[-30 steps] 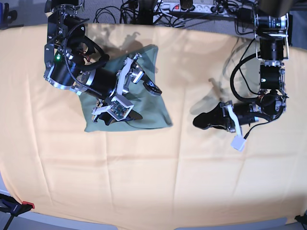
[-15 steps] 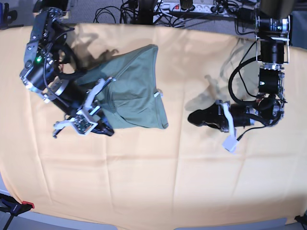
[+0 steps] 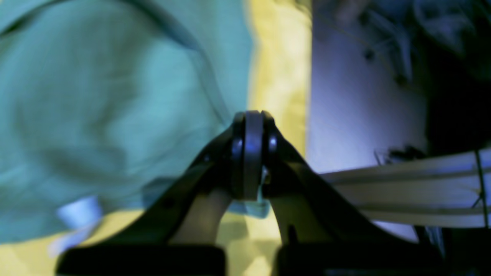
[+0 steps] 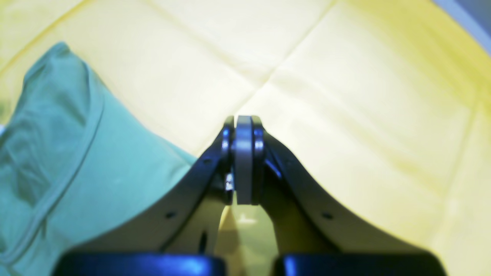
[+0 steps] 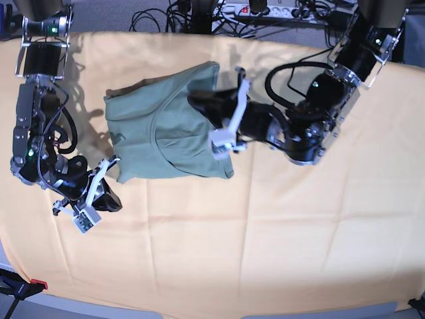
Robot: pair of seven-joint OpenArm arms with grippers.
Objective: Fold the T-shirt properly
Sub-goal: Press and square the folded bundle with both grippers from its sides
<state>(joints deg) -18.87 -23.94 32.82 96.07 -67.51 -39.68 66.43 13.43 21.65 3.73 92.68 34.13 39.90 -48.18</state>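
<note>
The sage-green T-shirt [image 5: 166,126] lies crumpled on the yellow-orange cloth [image 5: 265,232], neckline curve facing up. My left gripper [image 5: 194,102] reaches in from the right, over the shirt's upper right part. In the left wrist view the left gripper [image 3: 247,115] is shut, pads together, at the edge of the T-shirt [image 3: 96,96]. My right gripper [image 5: 116,203] sits just off the shirt's lower left corner. Seen from its wrist camera, the right gripper [image 4: 243,119] is shut above bare cloth, with the T-shirt [image 4: 57,153] to its left.
Cables and a power strip [image 5: 265,10] run along the table's far edge. A red clamp [image 5: 33,286] grips the cloth at the near left corner. Grey floor [image 3: 364,96] shows past the table edge in the left wrist view.
The right gripper shut and drew back to the lower left. The left arm swung across from the right onto the shirt. The shirt stayed about where it was.
</note>
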